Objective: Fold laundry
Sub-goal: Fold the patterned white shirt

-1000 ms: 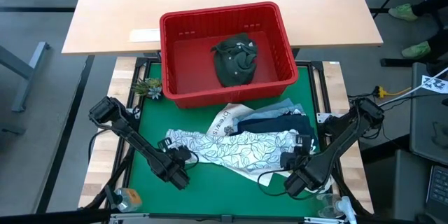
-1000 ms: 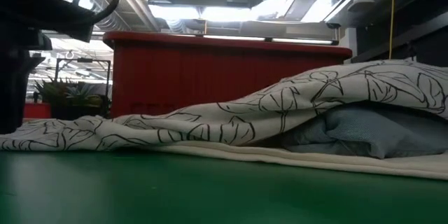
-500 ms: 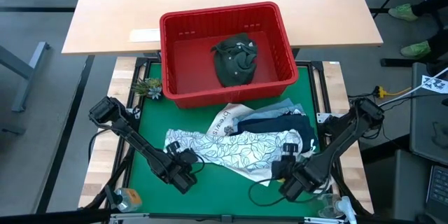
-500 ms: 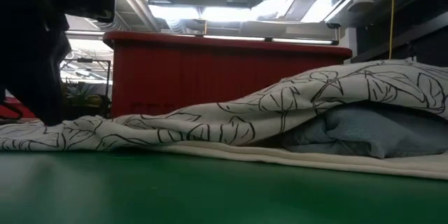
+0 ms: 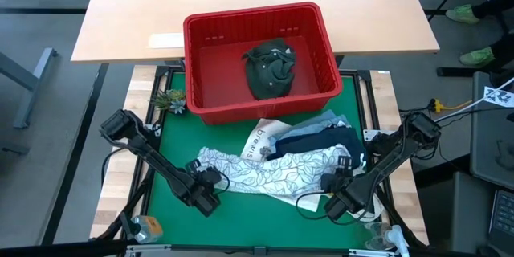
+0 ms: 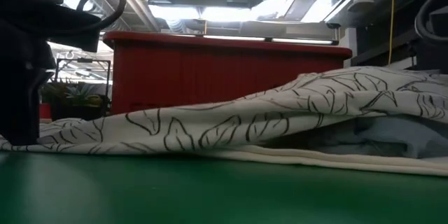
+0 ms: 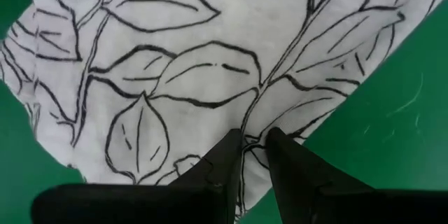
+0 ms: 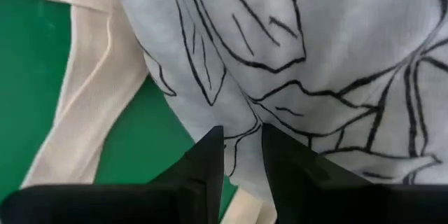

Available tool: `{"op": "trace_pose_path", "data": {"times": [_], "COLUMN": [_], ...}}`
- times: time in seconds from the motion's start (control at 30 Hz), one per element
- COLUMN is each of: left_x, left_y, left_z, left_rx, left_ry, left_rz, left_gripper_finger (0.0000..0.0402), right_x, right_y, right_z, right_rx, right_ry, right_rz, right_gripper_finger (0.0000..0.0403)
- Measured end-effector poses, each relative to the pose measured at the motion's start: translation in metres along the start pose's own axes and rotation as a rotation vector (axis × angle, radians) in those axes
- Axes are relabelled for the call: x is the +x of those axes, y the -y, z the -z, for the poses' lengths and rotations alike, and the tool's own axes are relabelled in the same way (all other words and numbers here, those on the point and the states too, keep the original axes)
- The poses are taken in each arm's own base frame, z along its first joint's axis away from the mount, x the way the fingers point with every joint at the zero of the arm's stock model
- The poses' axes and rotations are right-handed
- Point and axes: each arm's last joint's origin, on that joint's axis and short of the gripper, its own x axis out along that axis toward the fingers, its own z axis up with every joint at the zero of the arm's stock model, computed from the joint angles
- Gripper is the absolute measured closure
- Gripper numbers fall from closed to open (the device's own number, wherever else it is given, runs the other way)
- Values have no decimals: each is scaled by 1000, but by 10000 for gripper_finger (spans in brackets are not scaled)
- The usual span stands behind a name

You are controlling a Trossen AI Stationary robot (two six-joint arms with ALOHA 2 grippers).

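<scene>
Two dark arms work one white leaf-print garment [image 5: 273, 173] spread across the green mat [image 5: 241, 217], with a navy garment [image 5: 309, 144] and a light blue denim one [image 5: 317, 124] bunched just behind it and a dark olive garment [image 5: 271, 68] lying alone in the single red basket [image 5: 257, 24]. The left gripper [image 5: 207, 183] pinches the printed cloth's left edge, its jaws nearly shut with a fold of fabric between them; the right gripper [image 5: 336, 183] clamps the cloth's right end the same way. The overhead camera takes in the basket's contents, a cream tote bag [image 5: 261, 138] tucked into the pile, and a small green plant [image 5: 170, 100] at the mat's corner. The left wrist camera alone shows the left gripper [image 7: 250, 143] astride a drawn leaf stem, while the right wrist camera shows the right gripper [image 8: 241, 147] biting the hem beside a cream tote strap [image 8: 84, 105]. From table height the printed garment [image 6: 280, 112] rises in a low ridge before the basket [image 6: 224, 70]. Against half a second ago, the cloth sits drawn up toward the pile, and the right gripper has shifted rightward.
</scene>
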Motion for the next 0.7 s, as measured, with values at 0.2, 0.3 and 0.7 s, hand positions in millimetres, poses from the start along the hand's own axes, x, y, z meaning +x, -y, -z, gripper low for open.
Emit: {"op": "trace_pose_path", "data": {"times": [0.2, 0.3, 0.7], "left_x": [0, -6, -30], "left_y": [-2, 1, 12], "left_z": [2, -1, -12], "left_rx": [34, 44, 45], "left_ry": [-28, -36, -34], "left_rz": [-20, -24, -1], "left_gripper_finger": [333, 333, 333], "right_x": [0, 0, -30], "right_y": [3, 2, 0], "right_z": [2, 3, -4], "right_rx": [-5, -5, -10], "right_ry": [-32, -51, -28], "right_rz": [21, 9, -31], "right_gripper_finger": [304, 304, 304]}}
